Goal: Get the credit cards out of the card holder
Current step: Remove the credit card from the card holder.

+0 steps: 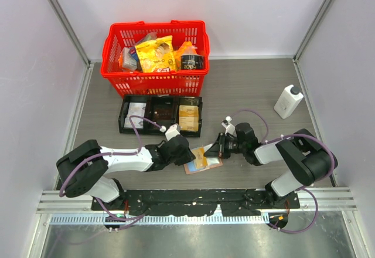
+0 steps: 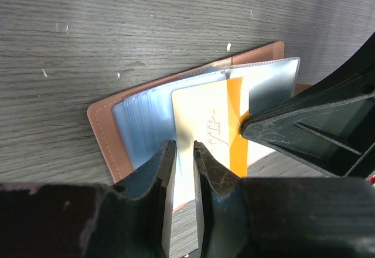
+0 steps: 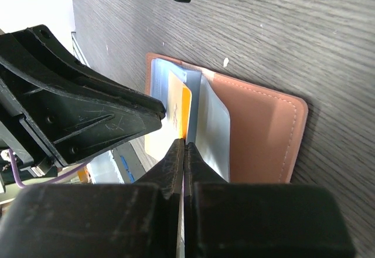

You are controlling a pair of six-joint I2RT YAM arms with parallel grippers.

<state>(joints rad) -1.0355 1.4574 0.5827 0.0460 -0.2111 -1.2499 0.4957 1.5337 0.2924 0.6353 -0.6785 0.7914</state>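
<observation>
The card holder (image 1: 214,163) lies open on the table between my two grippers, tan-pink outside (image 2: 105,135), light blue inside. A cream credit card with an orange stripe (image 2: 205,117) sticks halfway out of its pocket. My left gripper (image 2: 181,158) is at the card's near edge, jaws a narrow gap apart, the card tilted up between them. My right gripper (image 3: 185,149) is shut at the card's orange-striped edge (image 3: 186,108). In the top view the left gripper (image 1: 188,154) and right gripper (image 1: 215,148) almost meet. Any other cards are hidden.
A black three-compartment tray (image 1: 161,115) sits just behind the card holder. A red basket (image 1: 155,58) full of packets stands at the back. A white bottle (image 1: 288,101) stands at the right. The two grippers' fingers (image 2: 304,129) are very close together.
</observation>
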